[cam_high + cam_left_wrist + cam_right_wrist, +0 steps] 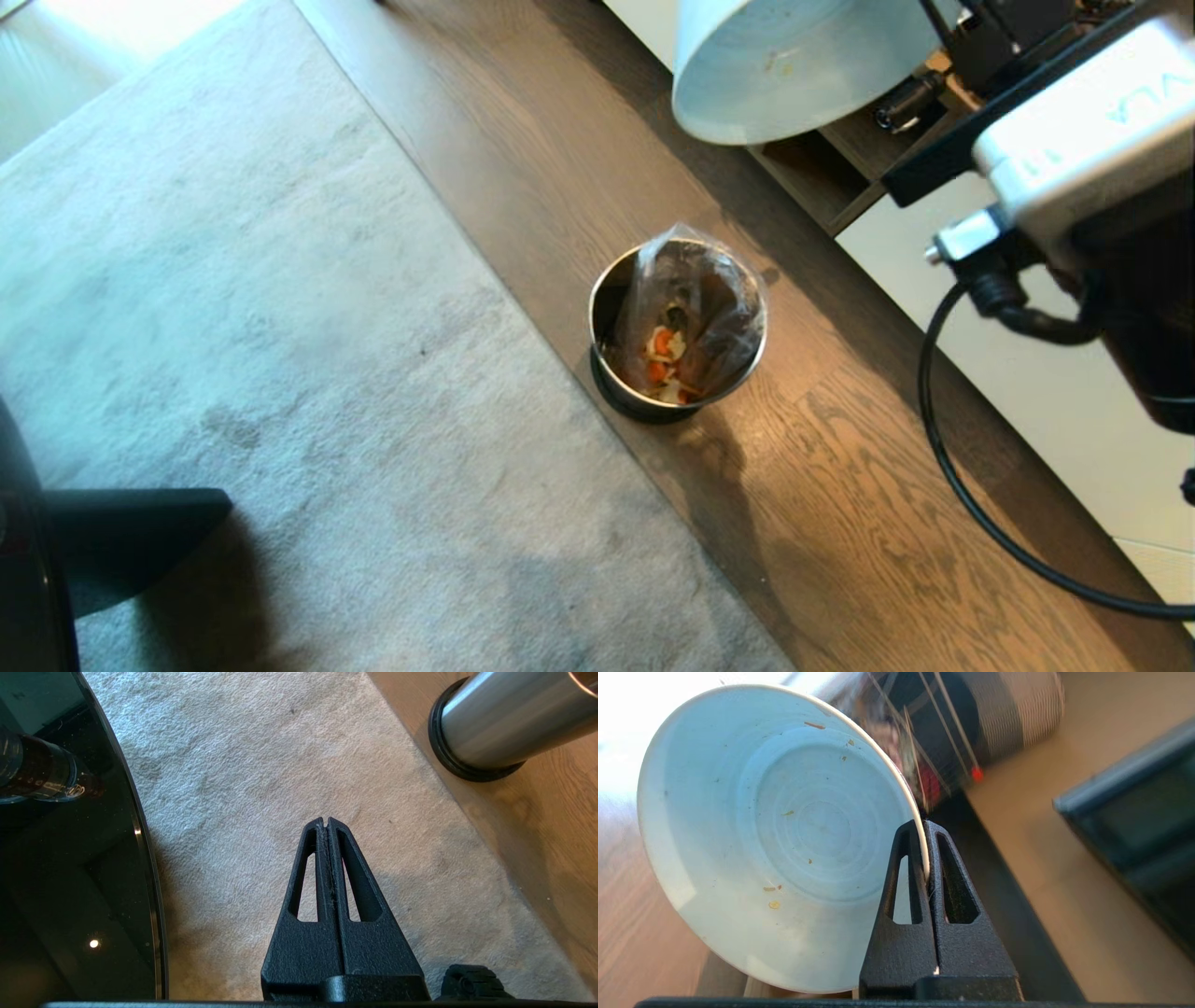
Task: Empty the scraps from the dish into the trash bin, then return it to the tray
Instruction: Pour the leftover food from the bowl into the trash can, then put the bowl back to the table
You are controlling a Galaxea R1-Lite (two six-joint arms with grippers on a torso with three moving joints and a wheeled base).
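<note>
Pinching only the rim, the right gripper (924, 830) held the emptied dish (775, 835) tilted beyond the trash bin (677, 327), scraps (667, 359) inside; that thin edge hold risked slipping during return. Left gripper (327, 823) idled closed, empty.

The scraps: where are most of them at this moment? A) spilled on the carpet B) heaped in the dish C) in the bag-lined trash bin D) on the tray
C: the scraps lie inside the trash bin, while the dish, pinched at its rim by the right gripper, holds only tiny flecks.
</note>
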